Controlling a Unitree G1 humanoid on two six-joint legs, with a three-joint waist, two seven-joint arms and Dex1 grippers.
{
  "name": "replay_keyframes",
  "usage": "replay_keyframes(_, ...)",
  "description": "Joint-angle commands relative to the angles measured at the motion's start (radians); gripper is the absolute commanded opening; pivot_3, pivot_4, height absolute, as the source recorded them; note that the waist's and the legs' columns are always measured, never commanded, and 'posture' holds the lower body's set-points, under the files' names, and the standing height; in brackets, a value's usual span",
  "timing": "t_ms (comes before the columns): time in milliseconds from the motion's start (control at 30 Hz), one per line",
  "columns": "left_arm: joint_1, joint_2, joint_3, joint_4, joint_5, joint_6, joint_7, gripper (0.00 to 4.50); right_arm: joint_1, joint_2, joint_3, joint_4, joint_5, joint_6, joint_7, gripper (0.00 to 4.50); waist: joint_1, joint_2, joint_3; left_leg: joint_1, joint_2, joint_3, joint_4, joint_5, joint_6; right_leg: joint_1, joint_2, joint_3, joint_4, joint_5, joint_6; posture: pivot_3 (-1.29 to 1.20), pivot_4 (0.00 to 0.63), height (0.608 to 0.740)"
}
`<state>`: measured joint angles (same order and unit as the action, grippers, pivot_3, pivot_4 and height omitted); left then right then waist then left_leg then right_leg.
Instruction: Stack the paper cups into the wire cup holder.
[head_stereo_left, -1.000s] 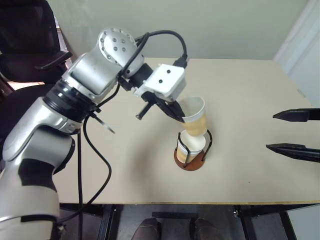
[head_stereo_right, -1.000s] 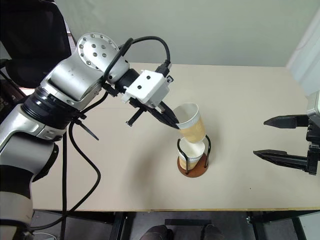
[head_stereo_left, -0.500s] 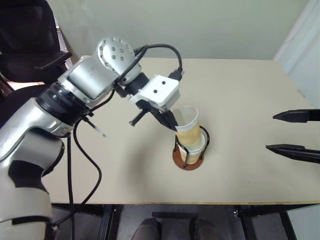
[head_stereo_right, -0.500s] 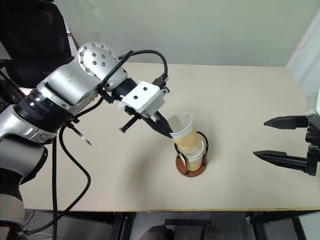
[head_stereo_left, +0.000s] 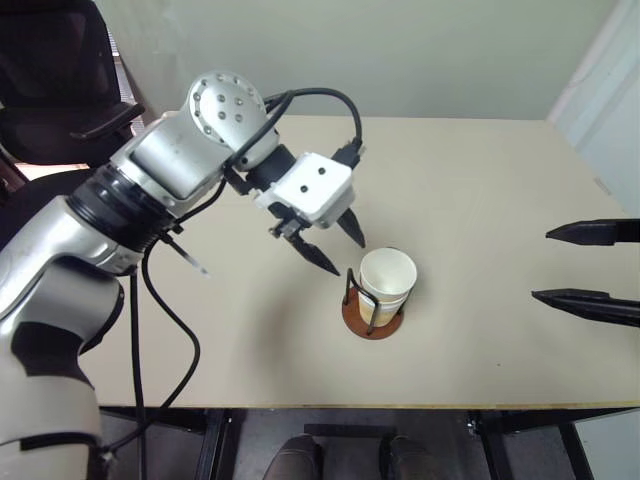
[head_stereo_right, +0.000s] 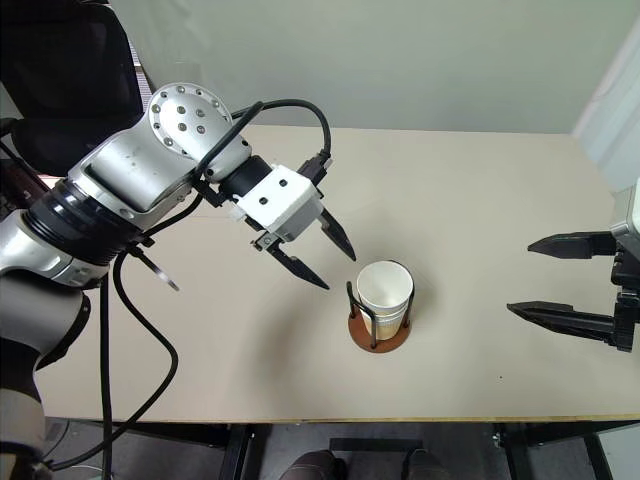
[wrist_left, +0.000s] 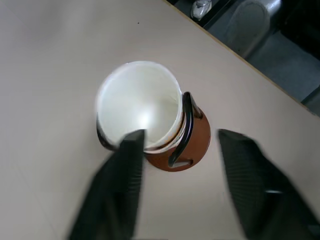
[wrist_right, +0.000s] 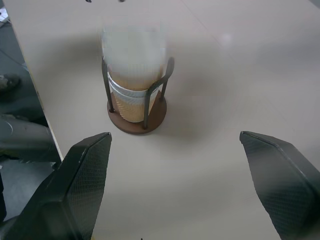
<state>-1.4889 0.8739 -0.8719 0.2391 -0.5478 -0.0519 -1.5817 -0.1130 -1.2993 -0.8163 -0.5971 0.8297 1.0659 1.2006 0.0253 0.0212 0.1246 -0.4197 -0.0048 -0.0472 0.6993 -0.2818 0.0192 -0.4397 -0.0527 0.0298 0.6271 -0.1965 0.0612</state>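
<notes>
Now your left gripper (head_stereo_right: 322, 254) hung spread and empty beside the paper cups (head_stereo_right: 385, 291) nested in the wire cup holder (head_stereo_right: 379, 333); your right gripper (head_stereo_right: 548, 279) stood wide and empty too. Release step done, apparently; next, withdraw clear of the wires.

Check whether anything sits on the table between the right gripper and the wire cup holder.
Nothing: only bare table separates the right gripper from the wire cup holder in the right eye view; the right wrist view agrees.

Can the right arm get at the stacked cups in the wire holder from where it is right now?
Probably yes. The right gripper is open, facing the paper cups in the wire cup holder across bare table. The left gripper hangs open on the other side.
</notes>
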Motion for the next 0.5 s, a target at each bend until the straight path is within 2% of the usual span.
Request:
replay_keyframes(33, -0.034, -0.010, 0.023, 0.009, 0.008, -0.026, -0.033, 3.91, -0.002, -0.007, -0.020, -0.007, 0.006, -0.015, -0.005, 4.27, 0.000, 0.000, 0.000, 0.000, 0.000, 0.000, 0.000, 0.000, 0.000, 0.000, 0.000, 0.000, 0.000, 0.000, 0.000, 0.00, 0.150, 0.740)
replay_keyframes(67, -0.032, -0.019, 0.036, 0.019, 0.013, -0.026, -0.033, 4.30, -0.003, -0.007, -0.018, -0.008, 0.008, -0.015, -0.008, 4.27, 0.001, 0.000, 0.000, 0.000, 0.000, 0.000, 0.000, 0.000, 0.000, 0.000, 0.000, 0.000, 0.000, 0.000, 0.000, 0.00, 0.150, 0.740)
replay_keyframes(100, -0.029, -0.030, 0.053, 0.032, 0.019, -0.025, -0.033, 4.47, -0.007, -0.006, -0.014, -0.010, 0.012, -0.015, -0.014, 4.27, 0.001, 0.000, 0.000, 0.000, 0.000, 0.000, 0.000, 0.000, 0.000, 0.000, 0.000, 0.000, 0.000, 0.000, 0.000, 0.00, 0.150, 0.740)
replay_keyframes(267, -0.051, -0.160, 0.221, 0.172, 0.078, 0.052, -0.003, 4.47, -0.053, 0.010, 0.027, -0.004, 0.057, -0.013, -0.071, 4.27, 0.001, 0.000, 0.000, 0.000, 0.000, 0.000, 0.001, 0.000, 0.000, 0.000, 0.000, 0.000, 0.000, 0.000, 0.000, 0.00, 0.150, 0.740)
replay_keyframes(500, 0.248, 0.010, 0.464, 0.012, 0.117, 0.287, 0.120, 4.47, -0.026, -0.014, 0.096, 0.055, 0.031, -0.049, -0.036, 4.27, -0.023, 0.005, -0.002, 0.003, 0.001, 0.002, -0.001, 0.000, -0.001, 0.000, 0.002, 0.002, 0.001, -0.001, 0.002, 0.00, 0.150, 0.740)
